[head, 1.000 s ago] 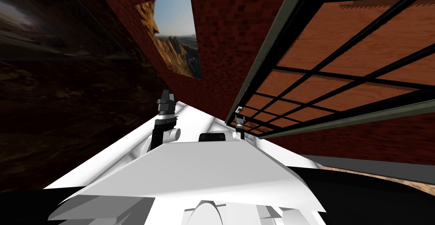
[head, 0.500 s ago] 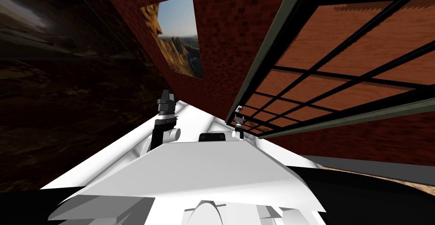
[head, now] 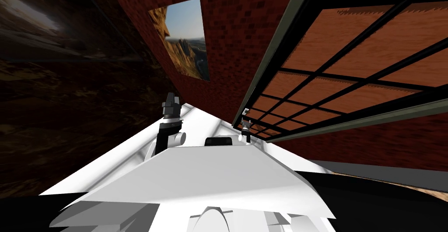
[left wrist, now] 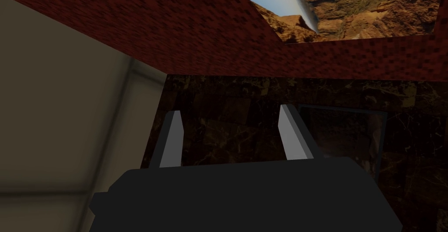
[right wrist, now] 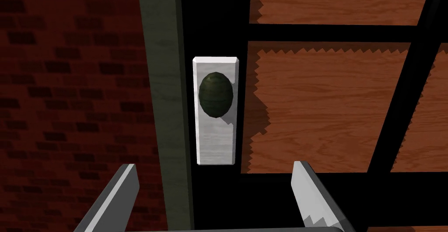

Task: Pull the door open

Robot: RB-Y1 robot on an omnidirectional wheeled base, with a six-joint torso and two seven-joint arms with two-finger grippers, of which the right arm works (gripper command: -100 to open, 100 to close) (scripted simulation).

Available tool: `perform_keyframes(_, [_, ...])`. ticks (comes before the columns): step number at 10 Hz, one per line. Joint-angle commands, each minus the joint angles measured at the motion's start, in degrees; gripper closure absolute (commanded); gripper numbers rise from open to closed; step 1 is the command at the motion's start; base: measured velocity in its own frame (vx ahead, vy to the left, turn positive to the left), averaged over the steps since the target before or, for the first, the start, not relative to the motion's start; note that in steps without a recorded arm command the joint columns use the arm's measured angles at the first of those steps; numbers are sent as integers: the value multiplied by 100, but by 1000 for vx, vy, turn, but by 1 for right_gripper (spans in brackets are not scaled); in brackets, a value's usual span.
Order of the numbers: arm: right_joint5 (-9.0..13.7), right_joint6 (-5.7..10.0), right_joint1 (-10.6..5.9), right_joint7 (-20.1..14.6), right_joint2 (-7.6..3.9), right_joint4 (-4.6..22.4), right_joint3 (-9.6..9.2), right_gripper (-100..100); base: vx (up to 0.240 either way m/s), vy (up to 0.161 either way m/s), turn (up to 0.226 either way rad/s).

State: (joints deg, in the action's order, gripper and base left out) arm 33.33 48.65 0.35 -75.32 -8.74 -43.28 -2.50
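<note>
The door (head: 350, 63) has reddish wood panels behind a black grid and a grey-green frame (right wrist: 166, 111). On its edge a white plate (right wrist: 215, 146) carries a dark green oval knob (right wrist: 215, 94). My right gripper (right wrist: 214, 198) faces the knob, open, fingers (right wrist: 118, 198) spread wide and a short way off the plate, touching nothing. In the head view the same gripper (head: 246, 126) is small at the door's lower corner. My left gripper (left wrist: 229, 133) is open and empty, held up at the left (head: 170, 102).
A dark red brick wall (head: 227, 36) adjoins the door on its handle side, with a landscape picture (head: 186, 45) hung on it. A dark marbled wall (head: 65, 111) closes the left side. White floor (head: 197, 115) runs between the two walls.
The head view has shifted slightly, with the picture drifting right and down and the door left. Neither arm has visibly changed its pose.
</note>
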Motion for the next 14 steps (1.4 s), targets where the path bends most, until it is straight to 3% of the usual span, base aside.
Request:
perform_keyframes(1, [22, 30, 47, -117, -107, 35, 16, -100, 103, -14, 62])
perform_keyframes(2, [31, 42, 64, -160, -147, 49, 22, -100, 174, 1, 74])
perform_keyframes(8, [140, 191, 295, -736, -674, 223, 102, -100, 185, -7, 82])
perform_keyframes(10, [135, 221, 260, -751, -663, 272, 96, -100, 82, -20, 10])
perform_keyframes(11, [135, 221, 260, -751, -663, 272, 96, 100, 0, 0, 0])
perform_keyframes(14, [135, 221, 260, -751, -663, 272, 96, 100, -14, 1, 0])
